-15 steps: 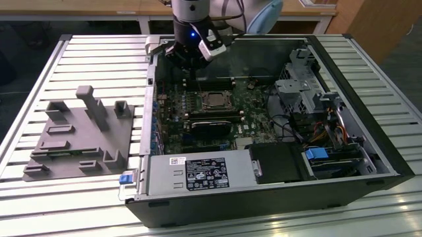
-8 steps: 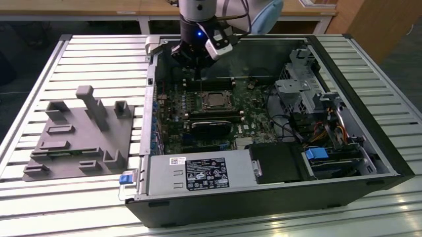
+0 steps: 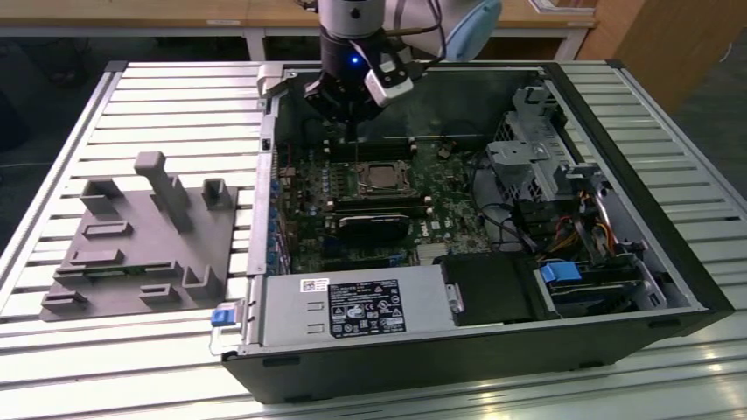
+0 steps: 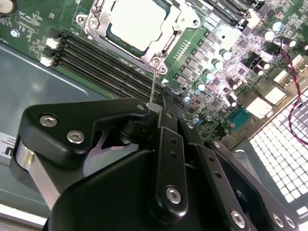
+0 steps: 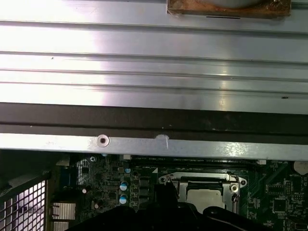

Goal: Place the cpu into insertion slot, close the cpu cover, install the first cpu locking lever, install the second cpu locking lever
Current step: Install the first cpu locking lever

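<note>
The cpu (image 4: 137, 24), pale matte square inside silvery cpu cover (image 4: 162, 42); black pincer (image 4: 156, 106) together at thin wire lever (image 4: 152, 82).

Pale cpu (image 4: 137, 26) beneath lowered cpu cover (image 4: 162, 45)

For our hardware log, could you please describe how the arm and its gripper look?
The arm is a silvery-white tube with a small blue light, a pale blue joint cap and a thin cable. The gripper is matte black, built of angular links with silver screw heads.
</note>
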{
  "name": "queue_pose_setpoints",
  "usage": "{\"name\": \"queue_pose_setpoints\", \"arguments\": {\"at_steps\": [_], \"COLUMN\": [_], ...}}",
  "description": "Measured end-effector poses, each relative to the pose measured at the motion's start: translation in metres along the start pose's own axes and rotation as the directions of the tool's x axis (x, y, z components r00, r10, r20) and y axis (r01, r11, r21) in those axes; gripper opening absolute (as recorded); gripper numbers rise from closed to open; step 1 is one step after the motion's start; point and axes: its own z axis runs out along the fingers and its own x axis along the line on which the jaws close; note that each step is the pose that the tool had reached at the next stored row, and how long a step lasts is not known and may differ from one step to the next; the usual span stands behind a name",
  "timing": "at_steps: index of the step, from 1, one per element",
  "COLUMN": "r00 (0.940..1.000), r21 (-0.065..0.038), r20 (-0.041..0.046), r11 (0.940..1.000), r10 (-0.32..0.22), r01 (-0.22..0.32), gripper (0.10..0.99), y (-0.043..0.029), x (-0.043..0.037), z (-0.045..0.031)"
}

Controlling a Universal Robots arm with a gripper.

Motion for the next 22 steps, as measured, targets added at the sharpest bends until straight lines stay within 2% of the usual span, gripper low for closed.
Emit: {"name": "queue_pose_setpoints", "arguments": {"at_steps": [6,10,14,16,18,19,22], "r00": [1.0,1.0,1.0,1.0,1.0,1.0,1.0], "r21": [0.0,0.0,0.0,0.0,-0.01,-0.02,-0.021], "r20": [0.0,-0.0007,-0.0028,-0.0029,-0.003,-0.0015,0.0062], "r11": [1.0,1.0,1.0,1.0,1.0,0.9998,0.9998], "r10": [0.0,0.0,0.0,0.0,0.0,0.0,0.0], "r01": [0.0,0.0,0.0,0.0,0.0,0.0,0.0], "gripper": [0.118,0.118,0.118,0.118,0.118,0.118,0.118], "y": [-0.0001,-0.0003,-0.0005,-0.0006,-0.0008,-0.001,-0.0011], "x": [-0.0058,-0.014,-0.0259,-0.028,-0.0285,-0.0288,-0.0288], "z": [0.0004,0.001,0.0023,0.0036,0.0048,0.0062,0.0076]}}
